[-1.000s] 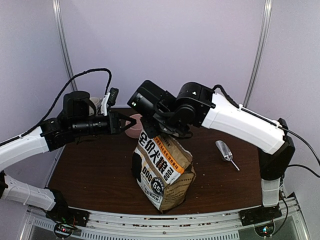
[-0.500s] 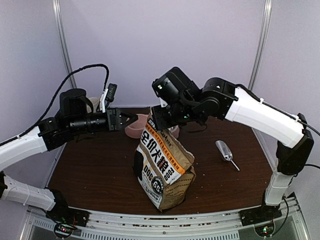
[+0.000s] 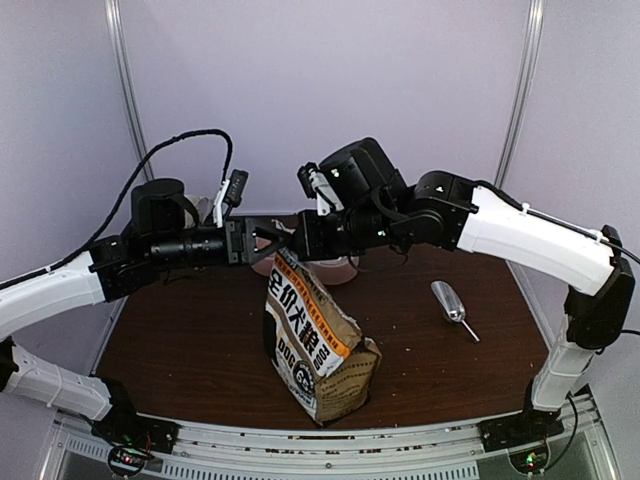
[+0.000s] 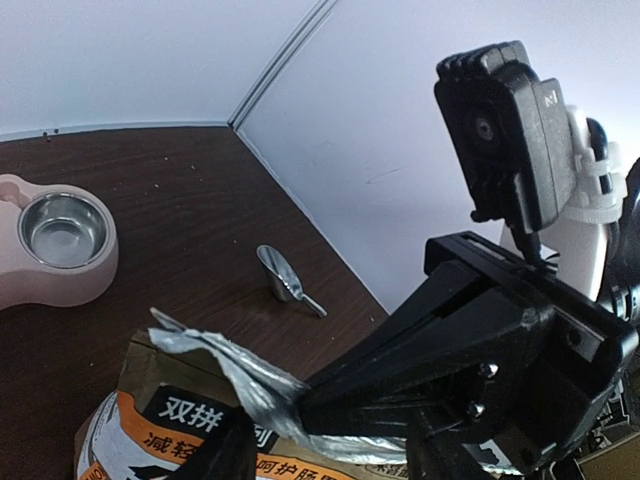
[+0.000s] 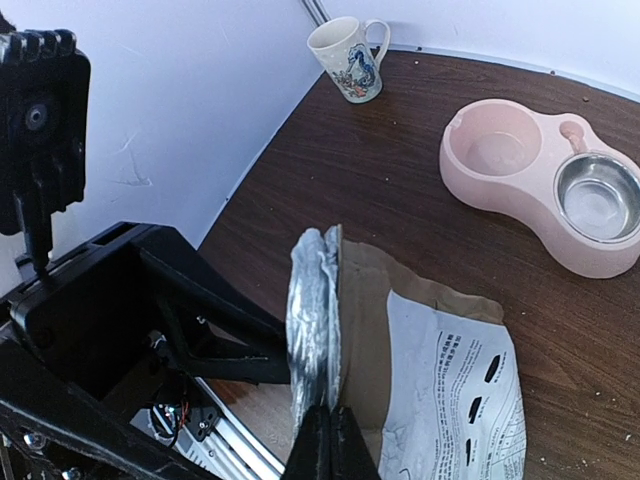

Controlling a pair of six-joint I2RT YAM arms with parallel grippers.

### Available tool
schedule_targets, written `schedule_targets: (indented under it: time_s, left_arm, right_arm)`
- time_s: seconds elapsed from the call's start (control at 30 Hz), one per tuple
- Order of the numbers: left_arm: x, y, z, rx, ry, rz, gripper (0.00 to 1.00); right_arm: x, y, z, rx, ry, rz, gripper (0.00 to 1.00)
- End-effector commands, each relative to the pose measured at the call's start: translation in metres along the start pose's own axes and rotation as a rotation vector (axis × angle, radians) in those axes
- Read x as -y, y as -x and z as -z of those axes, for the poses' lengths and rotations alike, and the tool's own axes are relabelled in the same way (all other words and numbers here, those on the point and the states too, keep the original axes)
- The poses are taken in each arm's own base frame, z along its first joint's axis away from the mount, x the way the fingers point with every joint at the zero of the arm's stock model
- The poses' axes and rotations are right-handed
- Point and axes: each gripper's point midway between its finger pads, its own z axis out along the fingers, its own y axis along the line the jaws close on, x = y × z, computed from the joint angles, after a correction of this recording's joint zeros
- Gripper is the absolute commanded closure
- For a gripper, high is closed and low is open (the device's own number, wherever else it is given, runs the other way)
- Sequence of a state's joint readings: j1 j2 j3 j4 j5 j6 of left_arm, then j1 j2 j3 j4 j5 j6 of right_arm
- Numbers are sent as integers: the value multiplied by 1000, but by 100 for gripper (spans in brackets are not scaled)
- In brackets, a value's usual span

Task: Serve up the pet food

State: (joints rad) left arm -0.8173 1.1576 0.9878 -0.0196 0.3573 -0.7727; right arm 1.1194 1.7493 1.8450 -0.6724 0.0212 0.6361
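Observation:
The tan paper bag (image 3: pixel 318 345) stands mid-table, its silver-lined top edge (image 5: pixel 318 300) pinched flat. My right gripper (image 5: pixel 326 445) is shut on that top edge, seen from above as well (image 3: pixel 298 247). My left gripper (image 3: pixel 266 240) is open just left of the bag's top. In the left wrist view its fingers (image 4: pixel 228 452) straddle the foil edge (image 4: pixel 225 368) without gripping it. The pet food is hidden inside the bag. The pink double bowl (image 5: pixel 520 170) lies behind the bag, with both its pink well and its steel cup (image 5: pixel 598 195) empty.
A metal scoop (image 3: pixel 452 302) lies on the table to the right of the bag. A printed mug (image 5: pixel 347 58) stands at the far left corner by the wall. The white walls close in the back and sides.
My left gripper has opened and moved right up to the bag's top. My right gripper has swung left and drawn the bag's top edge up and to the left.

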Motion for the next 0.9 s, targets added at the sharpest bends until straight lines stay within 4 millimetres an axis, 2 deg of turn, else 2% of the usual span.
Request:
schedule_targets:
  time_s: [0.0, 0.13, 0.43, 0.67, 0.87]
  left_arm:
    - [15, 15, 2, 50, -46, -22, 47]
    - [13, 10, 1, 41, -49, -12, 52]
    - [10, -1, 5, 29, -44, -6, 52]
    - [-1, -11, 0, 6, -17, 24, 63]
    - [4, -8, -7, 2, -39, 27, 68]
  right_arm:
    - [-17, 17, 18, 56, 96, -46, 100]
    - [-17, 20, 20, 69, 97, -51, 100]
    - [-16, 25, 22, 88, 93, -66, 100]
    - [-16, 26, 21, 88, 99, -70, 100]
    - [-17, 25, 21, 83, 103, -67, 100]
